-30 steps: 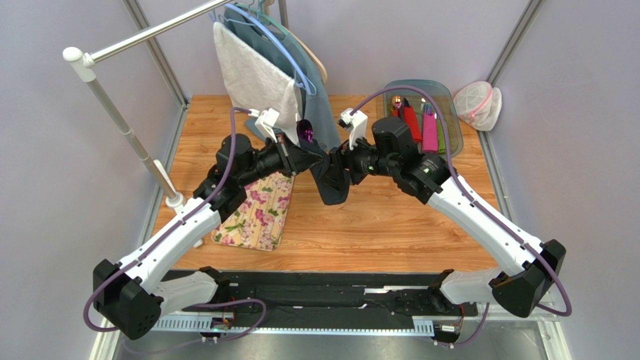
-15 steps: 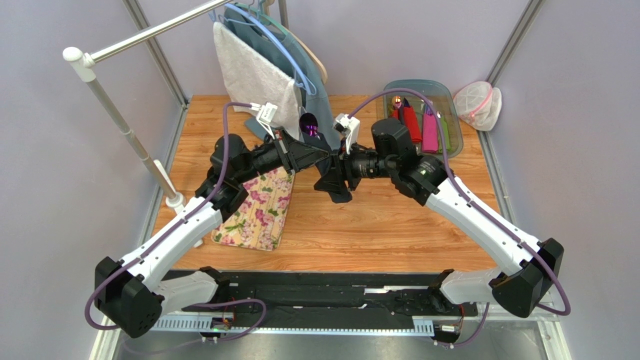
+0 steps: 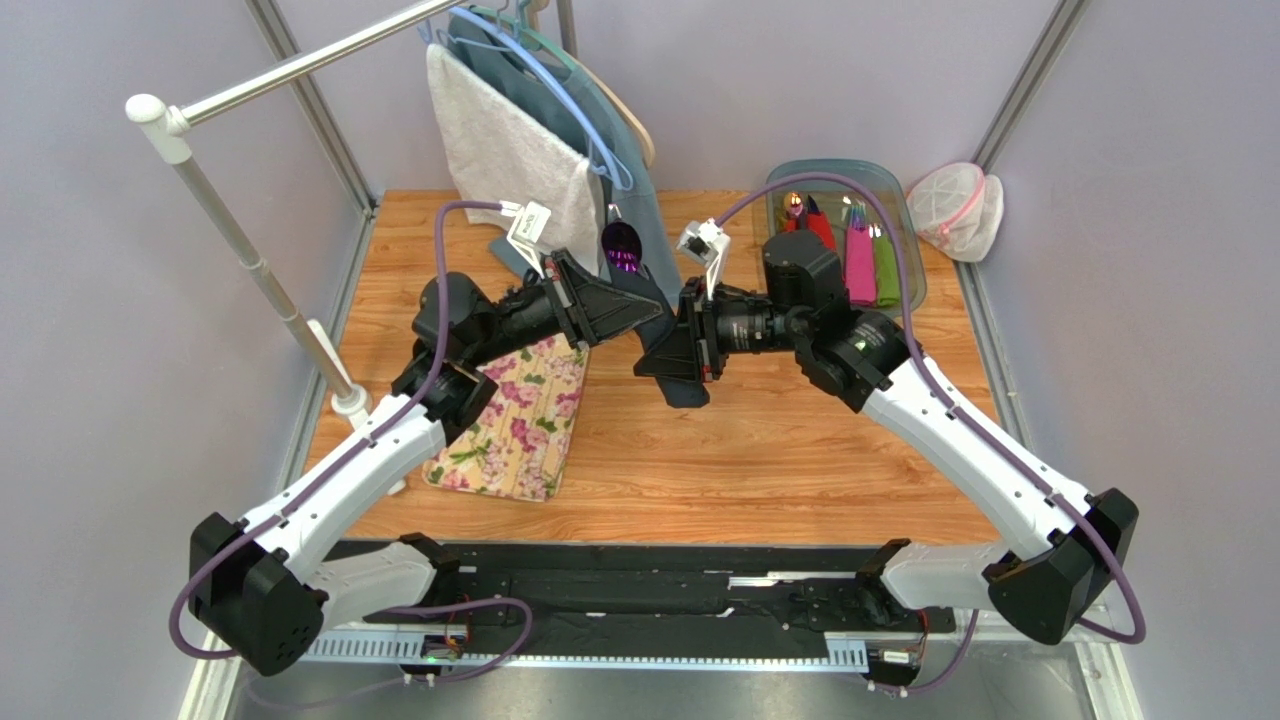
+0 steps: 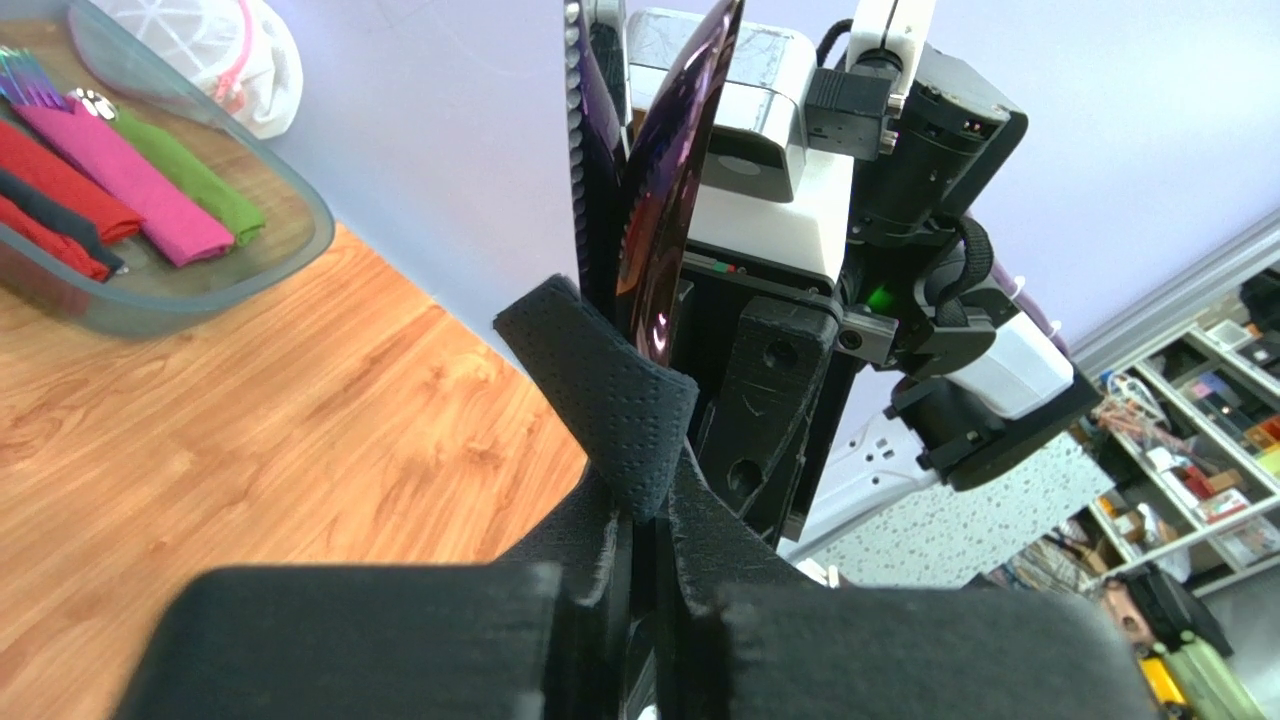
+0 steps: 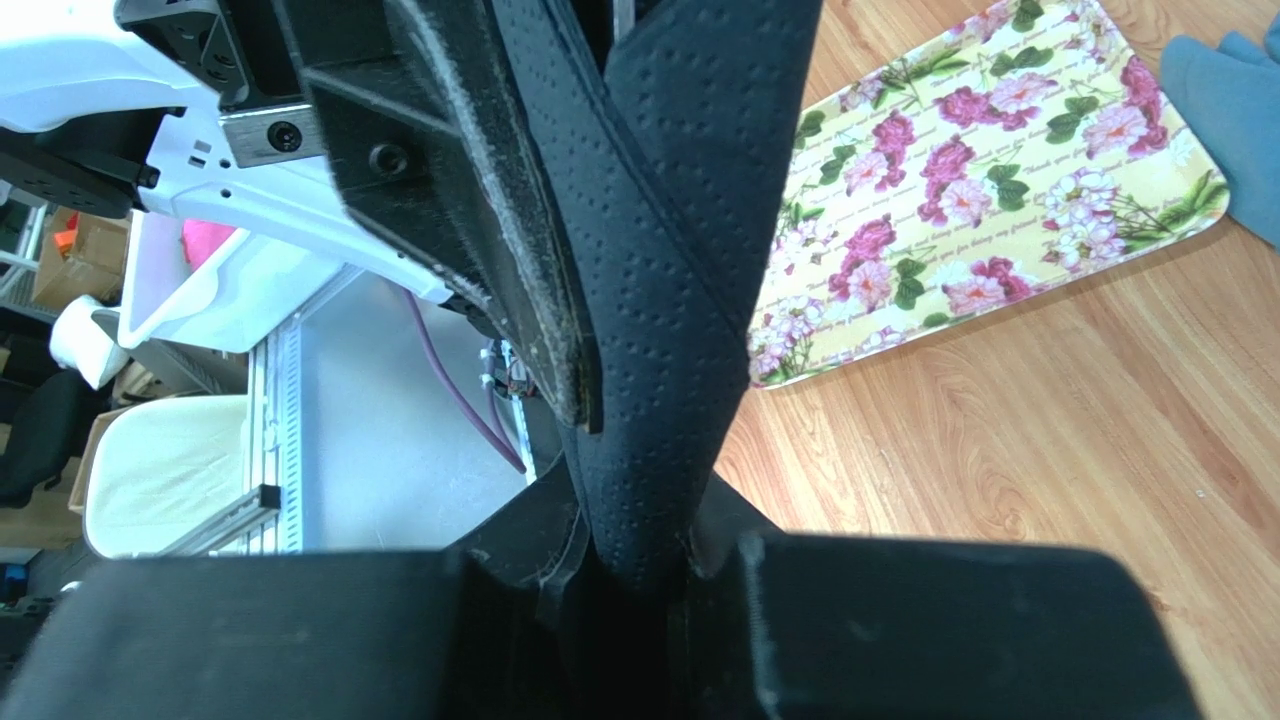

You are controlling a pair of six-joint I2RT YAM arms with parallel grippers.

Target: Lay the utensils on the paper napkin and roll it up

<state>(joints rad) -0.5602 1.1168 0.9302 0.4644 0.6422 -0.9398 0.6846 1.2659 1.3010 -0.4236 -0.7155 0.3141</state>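
Top external: left gripper point(image 3: 646, 311) and right gripper point(image 3: 658, 357) clamp paper napkin point(image 5: 676, 195) near hanging towel point(image 3: 504, 150).

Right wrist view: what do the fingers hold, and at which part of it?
The fingers of the right gripper pinch the dark paper napkin, at the near end of a folded strip of it.

L hand point(image 3: 643, 312), R hand point(image 3: 675, 345), napkin point(image 3: 685, 384) between
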